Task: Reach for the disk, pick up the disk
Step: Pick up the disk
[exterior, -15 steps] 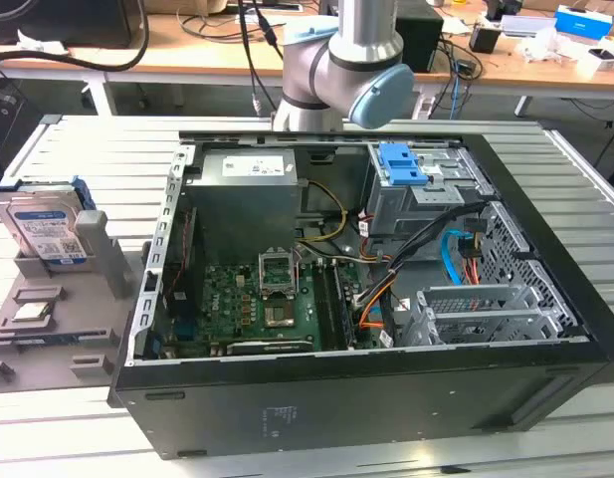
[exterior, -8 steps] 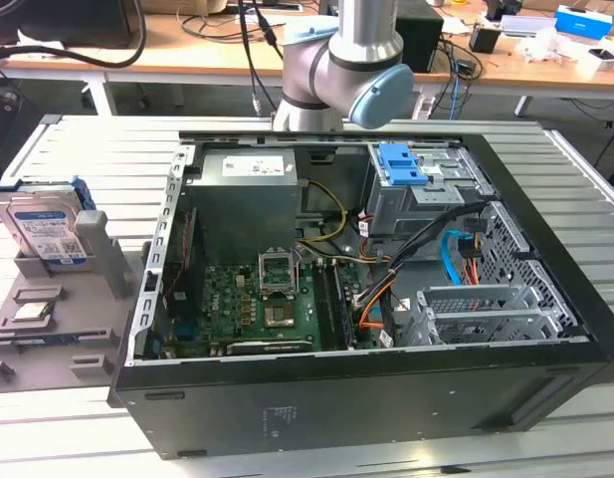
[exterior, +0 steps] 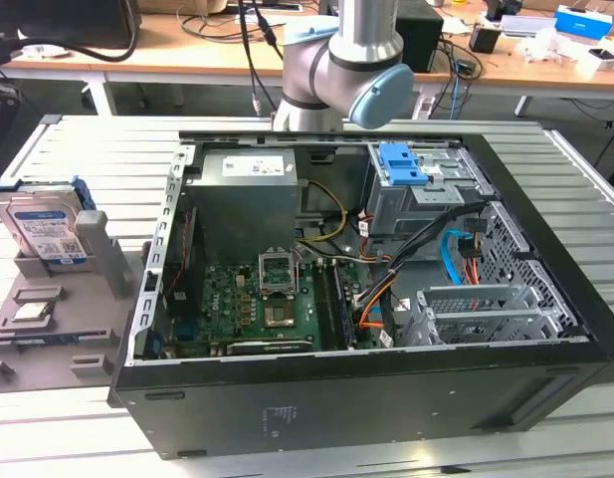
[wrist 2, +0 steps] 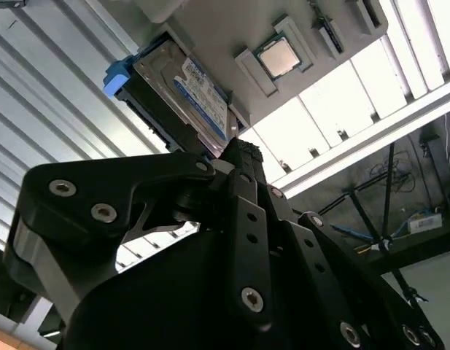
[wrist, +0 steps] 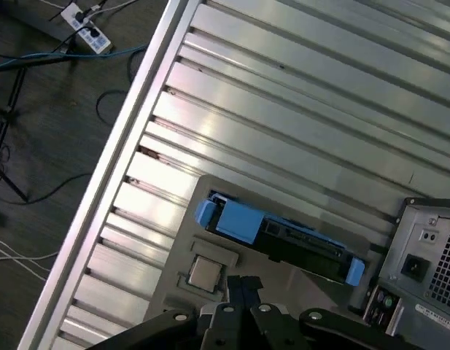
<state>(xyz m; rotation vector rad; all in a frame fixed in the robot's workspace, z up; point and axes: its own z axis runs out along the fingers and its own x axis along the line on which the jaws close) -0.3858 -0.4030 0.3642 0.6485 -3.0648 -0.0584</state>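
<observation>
1 disk (exterior: 48,234) upright in grey tray (exterior: 105,261) — 1 chip (exterior: 33,311) beside.

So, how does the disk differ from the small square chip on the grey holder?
The disk stands on edge in the grey holder; the chip lies flat in a recess. The disk is a large rectangle; the chip is a small square. The disk carries a white-and-blue label and blue side rails; the chip is plain silver. Both sit on the same holder, outside the computer case.
</observation>
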